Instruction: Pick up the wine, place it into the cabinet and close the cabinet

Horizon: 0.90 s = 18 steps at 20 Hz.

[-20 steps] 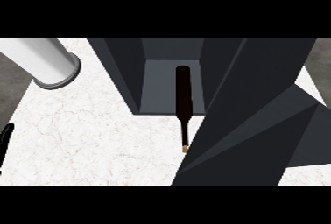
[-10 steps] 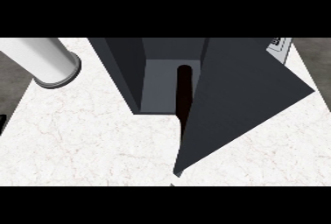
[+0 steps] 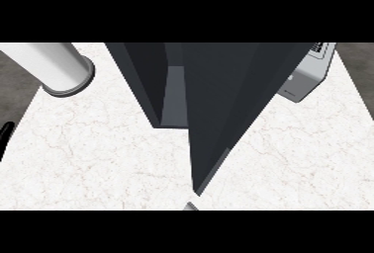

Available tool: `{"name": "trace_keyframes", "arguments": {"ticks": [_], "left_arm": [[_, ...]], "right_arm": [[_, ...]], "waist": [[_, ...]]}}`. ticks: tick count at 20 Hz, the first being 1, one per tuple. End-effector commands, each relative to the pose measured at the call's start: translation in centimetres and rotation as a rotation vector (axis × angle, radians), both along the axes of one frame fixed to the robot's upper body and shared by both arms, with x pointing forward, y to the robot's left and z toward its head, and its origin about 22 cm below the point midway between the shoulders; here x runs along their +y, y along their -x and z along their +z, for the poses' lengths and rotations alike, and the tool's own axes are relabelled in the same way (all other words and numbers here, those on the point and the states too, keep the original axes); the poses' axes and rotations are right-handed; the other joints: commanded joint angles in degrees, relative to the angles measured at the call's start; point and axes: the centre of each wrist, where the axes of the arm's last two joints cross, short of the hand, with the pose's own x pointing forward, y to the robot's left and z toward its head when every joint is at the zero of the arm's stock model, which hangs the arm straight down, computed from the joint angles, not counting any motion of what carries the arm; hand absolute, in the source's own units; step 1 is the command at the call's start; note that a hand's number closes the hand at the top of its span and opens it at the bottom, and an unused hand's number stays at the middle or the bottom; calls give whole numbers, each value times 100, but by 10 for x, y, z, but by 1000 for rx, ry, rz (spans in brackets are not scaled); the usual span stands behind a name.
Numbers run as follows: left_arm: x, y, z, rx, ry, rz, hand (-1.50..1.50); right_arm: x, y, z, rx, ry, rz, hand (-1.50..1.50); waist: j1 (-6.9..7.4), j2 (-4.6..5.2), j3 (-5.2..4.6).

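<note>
We are closing the cabinet [image 3: 157, 84]; its door [image 3: 226, 108] needs a last push. Neither hand's state shows.

Little of my body is showing here. At the view's left edge, a thin black sliver of my left hand [image 3: 4, 141] is peeking in: narrow, dark, smooth, without markings I can make out. At the bottom edge, a small grey tip [image 3: 191, 206] is just showing.
</note>
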Motion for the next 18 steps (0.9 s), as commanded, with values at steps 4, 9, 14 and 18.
{"name": "trace_keyframes", "arguments": {"ticks": [4, 9, 14, 18], "left_arm": [[-3, -4, 4, -1, 7, -13, -150], [-11, -13, 2, 1, 24, -6, -150], [-22, -9, 0, 11, 17, 14, -150], [-16, -9, 4, -4, 25, 23, -150]], "right_arm": [[55, -36, 33, 3, -88, 37, 150], [92, -78, 55, -35, -76, -6, 150], [119, -124, 62, -90, -32, -61, 150], [123, -151, 77, -193, 50, -138, 150]], "waist": [[141, 25, -4], [156, 31, 4], [82, 25, 16], [-31, 1, 18]]}}
